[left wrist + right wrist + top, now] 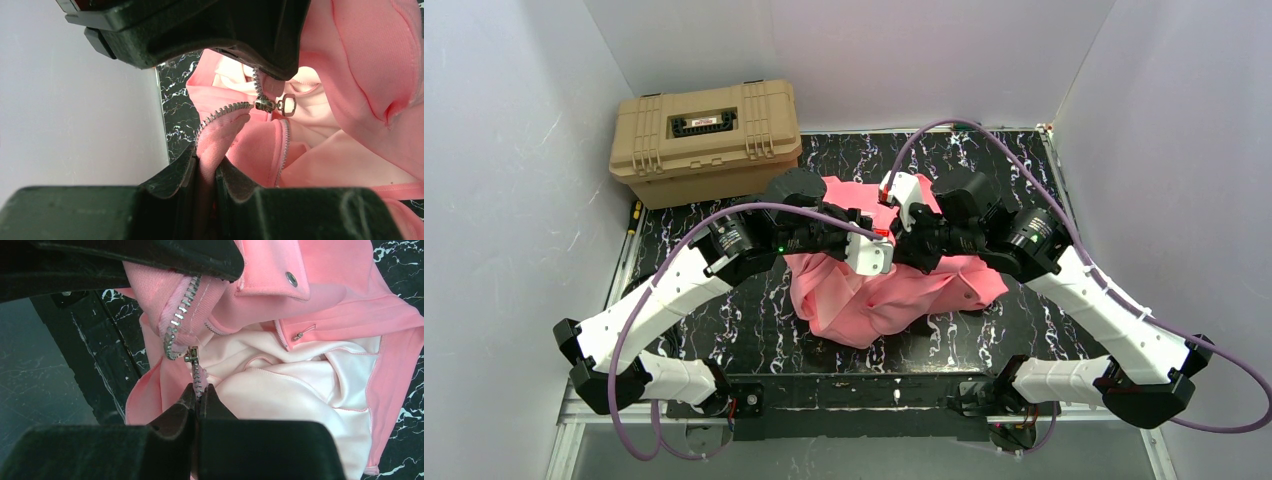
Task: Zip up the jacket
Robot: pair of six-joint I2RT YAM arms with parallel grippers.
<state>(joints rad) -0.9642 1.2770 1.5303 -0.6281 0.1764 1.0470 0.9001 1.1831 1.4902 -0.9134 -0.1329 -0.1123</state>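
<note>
plain pale grey walls (514, 150) close the space on three sides. the counter (754, 330) is black with white marble veins. a tan case (707, 140) stands at its far left corner.

The top camera looks down from above the near edge onto the whole table (744, 325). Both wrist cameras, very close, share the jacket (350, 75) and its zipper slider (265, 105).

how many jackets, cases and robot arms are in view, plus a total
jacket: 1
tan case: 1
robot arms: 2, the left arm and the right arm
total: 4
</note>
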